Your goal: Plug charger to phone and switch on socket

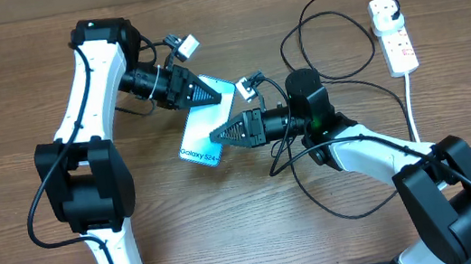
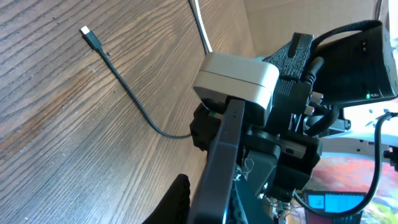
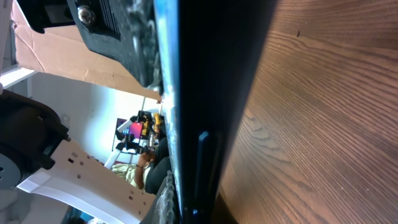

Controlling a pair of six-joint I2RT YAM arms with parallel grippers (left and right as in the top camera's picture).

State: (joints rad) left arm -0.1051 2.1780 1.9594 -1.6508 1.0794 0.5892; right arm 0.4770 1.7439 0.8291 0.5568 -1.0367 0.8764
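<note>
The phone (image 1: 203, 129) sat at centre frame, its upper end pinched by the left gripper (image 1: 215, 93) and its right edge seemingly clamped by the right gripper (image 1: 216, 135). The charger (image 2: 91, 38) tip rested loose on the table (image 1: 232, 242). The socket (image 1: 393, 34) lay upper right.

The phone (image 1: 207, 122) sits mid-desk between the two grippers: the left gripper (image 1: 223, 92) is at its far end and the right gripper (image 1: 215, 136) at its right edge. The socket (image 1: 393, 34) lies by the far right corner. The charger (image 2: 90, 37) loops over the desk (image 1: 6, 53) between socket and phone — plug in the socket's far end.
</note>
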